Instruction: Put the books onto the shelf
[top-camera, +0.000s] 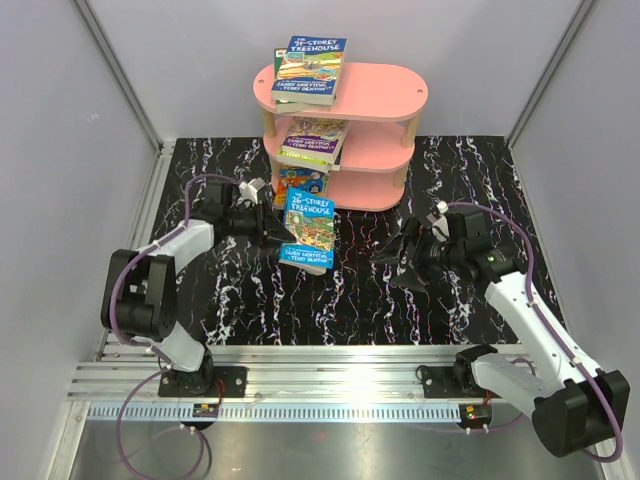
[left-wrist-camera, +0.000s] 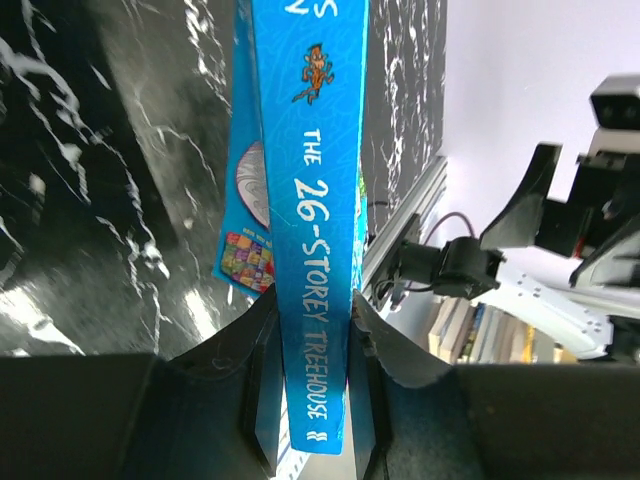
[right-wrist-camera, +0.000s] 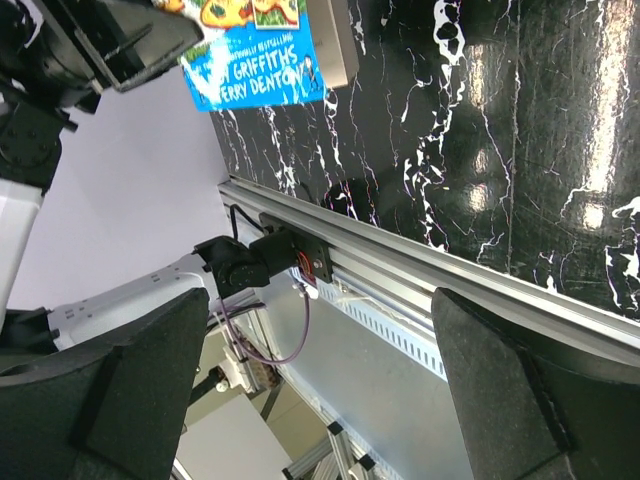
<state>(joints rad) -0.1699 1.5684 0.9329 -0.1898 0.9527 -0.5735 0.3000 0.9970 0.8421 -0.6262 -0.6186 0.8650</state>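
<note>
Grip on the left side looks firm. The left gripper (top-camera: 272, 226) is clamped on the blue book (top-camera: 309, 228). From its wrist camera I see a finger (left-wrist-camera: 240, 385) pressed on each side of the spine, down at the "Treehouse" end of the title. The book is held at a tilt with its front cover facing my overhead camera. It sits above the table (top-camera: 470, 180), just in front of the shelf (top-camera: 375, 88) and apart from it. Its lower edge hangs clear of the table.

The right gripper (top-camera: 392, 265) has its jaws spread wide with nothing between them. It sits to the right of the blue book, pointing toward it but not touching. Through its wrist camera I see the table edge, the rail and part of my left arm in the gap, with the book's lower corner up at the top of the view.

At least four more books are already on the shelf, all at its left end. The top book (top-camera: 311, 68) lies flat on another and overhangs the board's edge. The middle book (top-camera: 313, 140) lies on the second tier, and the bottom book (top-camera: 300, 182) is on the lowest tier, mostly hidden.
</note>
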